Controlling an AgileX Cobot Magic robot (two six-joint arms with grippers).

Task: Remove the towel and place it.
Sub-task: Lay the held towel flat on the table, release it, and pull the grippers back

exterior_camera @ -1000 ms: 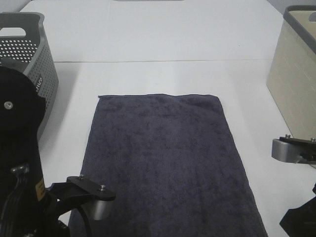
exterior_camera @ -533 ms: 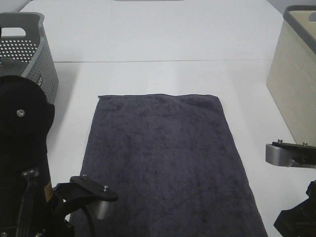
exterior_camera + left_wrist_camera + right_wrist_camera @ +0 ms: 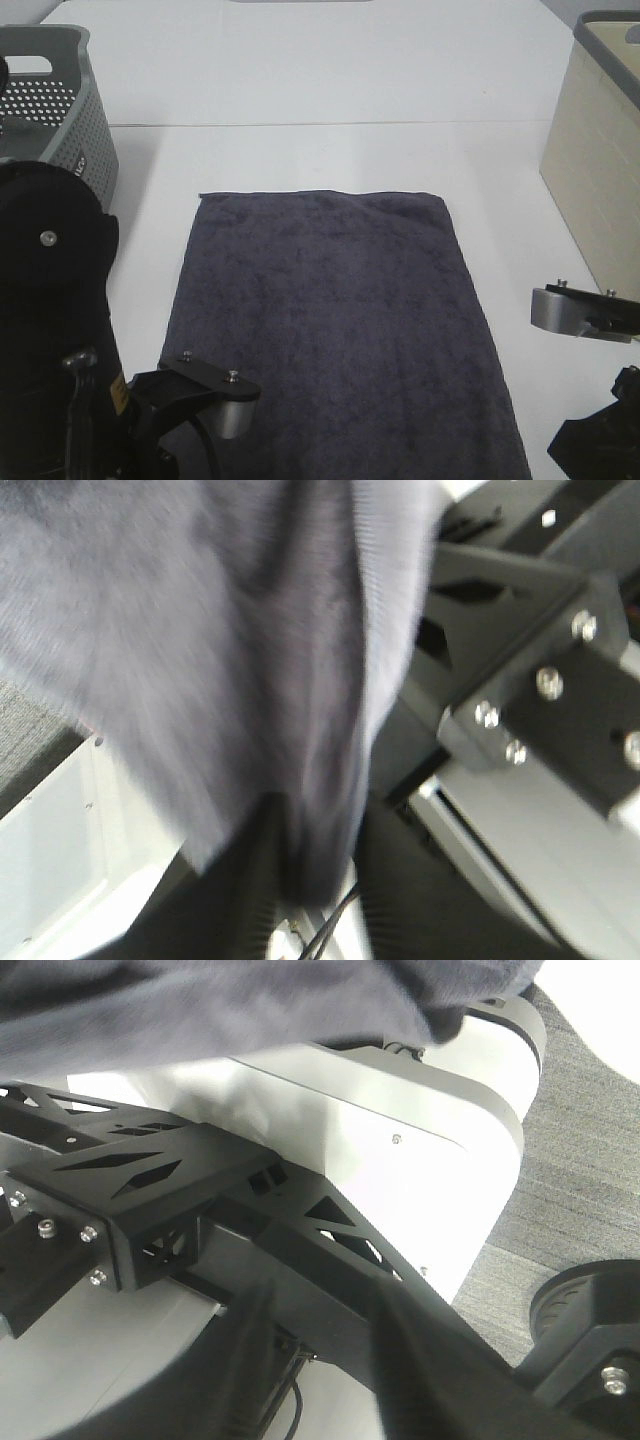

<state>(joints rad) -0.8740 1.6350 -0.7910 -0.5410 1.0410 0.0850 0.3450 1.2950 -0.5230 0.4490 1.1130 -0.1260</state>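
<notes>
Entry one, left jaws: the wrist view is blurred and we cannot tell whether they grip the towel or stand free of it. Entry two, right jaws: parted with nothing between them. The towel's edge hangs apart from them, and the robot's pale base [image 3: 400, 1130] fills the space behind. Entry three, the towel: dark charcoal terry, spread flat on the white bench [image 3: 300, 160]. In the high view it runs from its far hem at 12 o'clock to 6 o'clock, where its near end leaves the view between the arms. We judge it soft, limp and fairly light, with a grippy pile and nothing fragile about it. It will sag and fold under any single hold. We judge the best holds to be the near hemmed corners at 5 and 7 o'clock, one for each arm. Entry four, surroundings: a grey perforated basket [image 3: 60, 120] at 10 o'clock and a beige bin [image 3: 600, 170] at 3 o'clock, both apart from the cloth.
</notes>
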